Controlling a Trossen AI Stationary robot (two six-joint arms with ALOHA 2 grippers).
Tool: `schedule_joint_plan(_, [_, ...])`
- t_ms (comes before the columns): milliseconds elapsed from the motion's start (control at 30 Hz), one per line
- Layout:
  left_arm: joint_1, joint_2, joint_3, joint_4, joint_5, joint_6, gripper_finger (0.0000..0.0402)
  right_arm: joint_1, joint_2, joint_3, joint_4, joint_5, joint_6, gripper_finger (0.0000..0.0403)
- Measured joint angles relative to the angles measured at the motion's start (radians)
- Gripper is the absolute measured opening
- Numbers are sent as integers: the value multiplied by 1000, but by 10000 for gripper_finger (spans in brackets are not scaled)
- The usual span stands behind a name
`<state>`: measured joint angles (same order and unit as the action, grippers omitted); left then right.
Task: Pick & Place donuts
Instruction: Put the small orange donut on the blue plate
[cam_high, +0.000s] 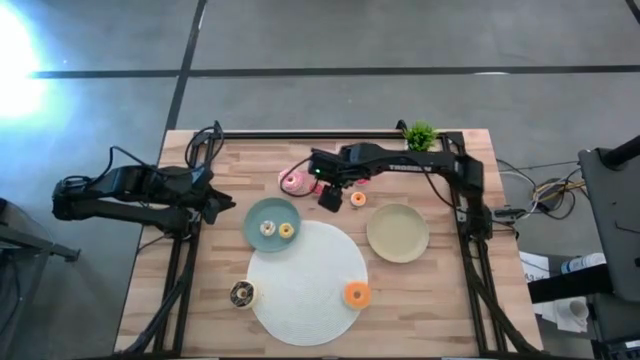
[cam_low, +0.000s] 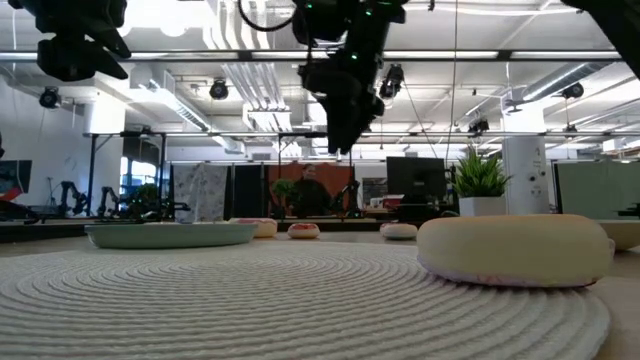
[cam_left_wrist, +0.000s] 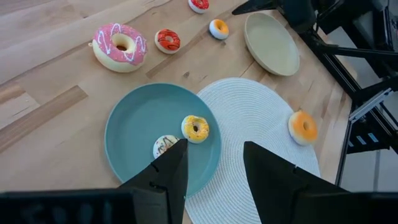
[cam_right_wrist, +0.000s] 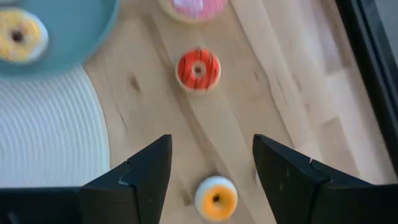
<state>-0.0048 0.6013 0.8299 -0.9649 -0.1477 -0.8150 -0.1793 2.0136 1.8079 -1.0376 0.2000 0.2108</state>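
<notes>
Right wrist view puts your right gripper (cam_right_wrist: 211, 168) above bare wood, fingers spread apart with nothing between them. Just ahead of its fingertips sits the small orange-and-white donut (cam_right_wrist: 216, 198), and farther along the same line lies the red donut (cam_right_wrist: 198, 69). Beyond that one you can see the edge of the pink-frosted donut (cam_right_wrist: 198, 7). Off to the gripper's side is the teal plate (cam_right_wrist: 68, 31) with the yellow donut (cam_right_wrist: 18, 35) on it, next to the white round mat (cam_right_wrist: 50, 143).

Your left gripper (cam_left_wrist: 214, 165) hangs high to the left of the teal plate (cam_left_wrist: 134, 124), fingers apart and empty. Well ahead of and far below its fingertips you have the yellow donut (cam_left_wrist: 196, 128) and a pale donut with dark drizzle (cam_left_wrist: 164, 147), partly hidden by one finger. Farther out from this gripper the large orange donut (cam_left_wrist: 303, 126) rests on the mat's edge, and the beige plate (cam_left_wrist: 270, 43) lies well beyond.

From above, the dark brown donut (cam_high: 242, 293) sits at the mat's rim, well apart from both grippers.
</notes>
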Motion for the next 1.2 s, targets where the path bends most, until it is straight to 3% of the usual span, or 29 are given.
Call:
schedule_joint_plan(267, [0, 3, 0, 0, 0, 0, 129, -27, -163, -330, 69, -76, 134, 216])
schedule_joint_plan(500, [0, 5, 0, 3, 0, 0, 129, -25, -194, -512, 136, -88, 113, 216])
schedule_joint_plan(700, [0, 5, 0, 3, 0, 0, 129, -20, -194, -563, 192, -81, 59, 214])
schedule_joint_plan(1200, [0, 5, 0, 3, 0, 0, 129, -33, -194, -512, 227, -69, -31, 207])
